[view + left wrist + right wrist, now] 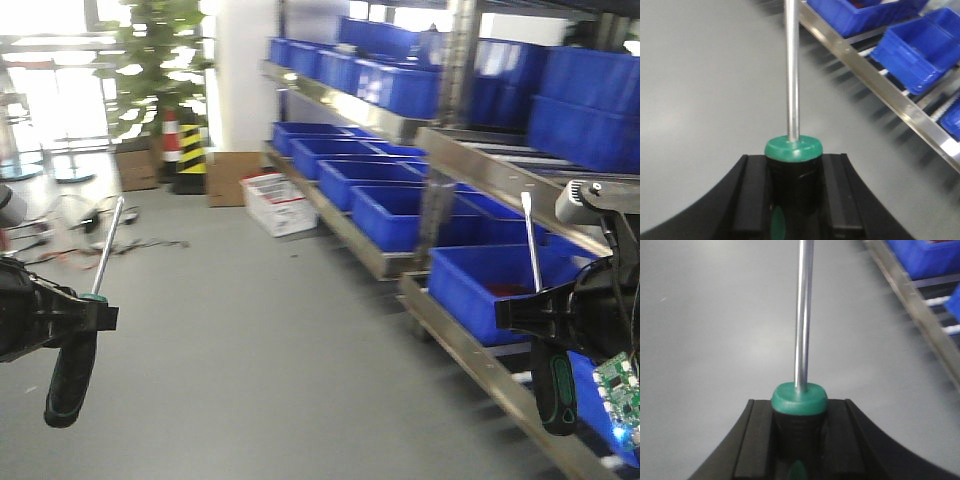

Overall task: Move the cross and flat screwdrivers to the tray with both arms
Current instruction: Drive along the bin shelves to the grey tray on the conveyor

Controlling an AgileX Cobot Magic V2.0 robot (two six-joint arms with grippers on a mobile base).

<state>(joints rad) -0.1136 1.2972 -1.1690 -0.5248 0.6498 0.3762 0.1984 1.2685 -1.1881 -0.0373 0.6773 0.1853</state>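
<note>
My left gripper (90,316) is shut on one screwdriver (72,372), held above the grey floor with the black and green handle hanging down and the steel shaft pointing up. In the left wrist view the pads (752,192) clamp the handle just below the green collar of the screwdriver (792,148). On the right, my right gripper (535,315) is shut on the other screwdriver (555,392), also shaft up, close to the shelving. In the right wrist view that screwdriver (799,397) sits squeezed between the fingers of the right gripper (799,415). I cannot tell which is cross or flat. The tray is out of view.
Metal shelving (470,345) with several blue bins (500,285) runs along the right, close to my right arm. A white box (278,202), a cardboard box (232,178), a striped cone (190,155) and a plant stand at the back. Cables (90,225) lie on the floor at left.
</note>
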